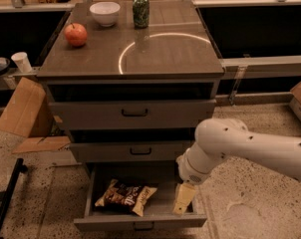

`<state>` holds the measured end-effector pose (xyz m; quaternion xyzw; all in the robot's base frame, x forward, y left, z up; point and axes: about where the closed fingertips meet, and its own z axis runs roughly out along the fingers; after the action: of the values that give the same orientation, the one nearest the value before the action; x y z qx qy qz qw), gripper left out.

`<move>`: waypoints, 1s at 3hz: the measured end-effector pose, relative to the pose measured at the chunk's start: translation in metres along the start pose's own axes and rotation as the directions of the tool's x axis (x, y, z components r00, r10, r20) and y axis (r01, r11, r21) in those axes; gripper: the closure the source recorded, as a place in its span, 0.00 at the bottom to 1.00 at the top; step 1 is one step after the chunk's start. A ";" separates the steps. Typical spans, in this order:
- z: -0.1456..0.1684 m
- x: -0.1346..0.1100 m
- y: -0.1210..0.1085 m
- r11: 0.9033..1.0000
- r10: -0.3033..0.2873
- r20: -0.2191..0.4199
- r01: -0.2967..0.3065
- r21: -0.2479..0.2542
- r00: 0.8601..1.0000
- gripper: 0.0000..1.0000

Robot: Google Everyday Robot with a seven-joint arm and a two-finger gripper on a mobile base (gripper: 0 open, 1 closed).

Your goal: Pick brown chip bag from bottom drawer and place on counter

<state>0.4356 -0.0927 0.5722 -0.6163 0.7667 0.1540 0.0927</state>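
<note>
The brown chip bag (126,196) lies flat in the open bottom drawer (140,222), left of its middle. My gripper (183,201) hangs from the white arm over the drawer's right part, fingers pointing down, about a hand's width right of the bag and not touching it. The counter (175,54) is the glossy grey-brown cabinet top with a pale arc mark, above the two closed grey drawers.
On the counter stand a red apple (76,34), a white bowl (105,12) and a green can (140,10). Cardboard pieces (22,111) lean at the cabinet's left. A white cup (22,61) sits on the left shelf. A black bar (6,198) crosses the floor at left.
</note>
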 end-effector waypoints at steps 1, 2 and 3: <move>0.099 0.005 -0.018 0.999 0.032 0.122 -0.028 -0.028 0.992 0.00; 0.098 0.005 -0.017 0.999 0.031 0.121 -0.028 -0.029 0.992 0.00; 0.117 0.000 -0.025 0.999 0.037 0.100 -0.034 -0.039 0.994 0.00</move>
<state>0.4541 -0.0568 0.4592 -0.5957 0.7689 0.2006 0.1169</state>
